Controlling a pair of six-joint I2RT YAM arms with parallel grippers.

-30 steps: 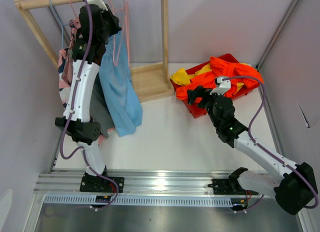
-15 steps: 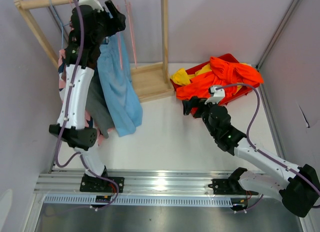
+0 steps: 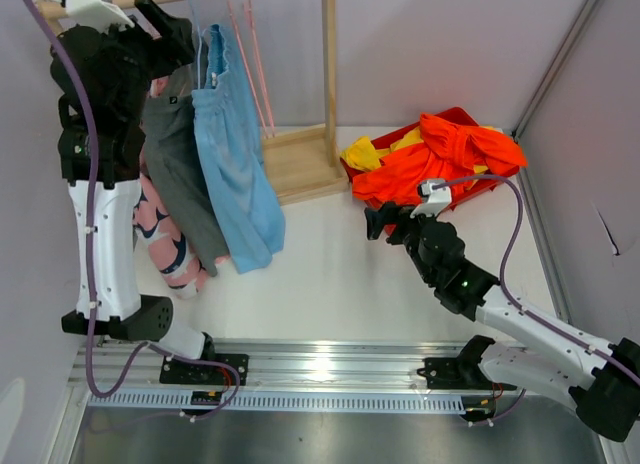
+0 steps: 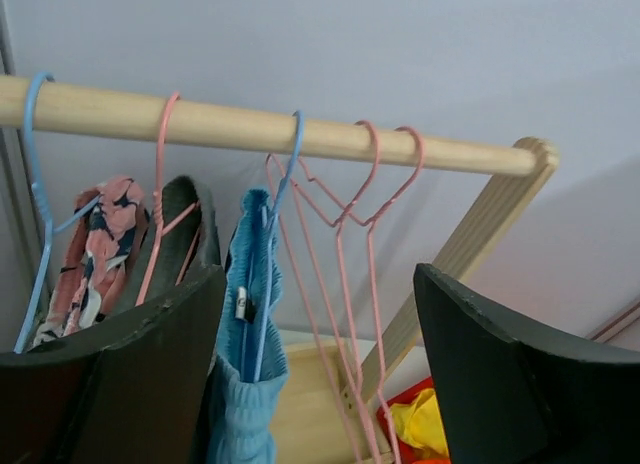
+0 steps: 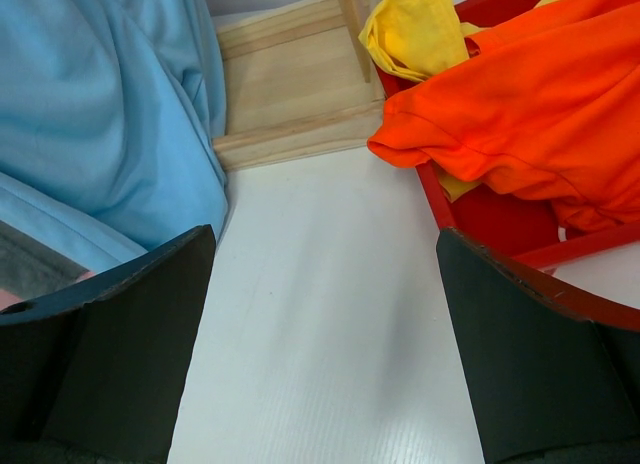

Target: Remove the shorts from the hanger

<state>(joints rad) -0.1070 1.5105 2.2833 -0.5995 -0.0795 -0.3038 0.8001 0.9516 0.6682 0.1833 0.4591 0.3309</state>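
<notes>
The bench (image 3: 340,274) is white and smooth, and pale lilac walls (image 3: 430,44) close it on the far side and on both sides. At the far left stands a wooden rack (image 3: 328,64) with a round rail (image 4: 250,129) on top. The blue shorts (image 3: 235,174) hang from a blue hanger (image 4: 290,164) on this rail. Just to the left of them hangs a grey garment (image 3: 180,174), and further left a pink patterned one (image 3: 165,244). Bare pink hangers (image 4: 350,204) hang to the right of the shorts. At the far right is a red bin (image 5: 490,224) with orange cloth (image 3: 440,154) and a yellow piece (image 5: 415,29) heaped in it.

The left arm (image 3: 100,214) stretches up high, beside the grey garment. Its end effector (image 4: 318,314) is just in front of the rail, released, with fingers wide apart. The right arm (image 3: 500,304) reaches low over the bench, between the rack and the bin. Its end effector (image 5: 325,264) is also released and touches nothing.
</notes>
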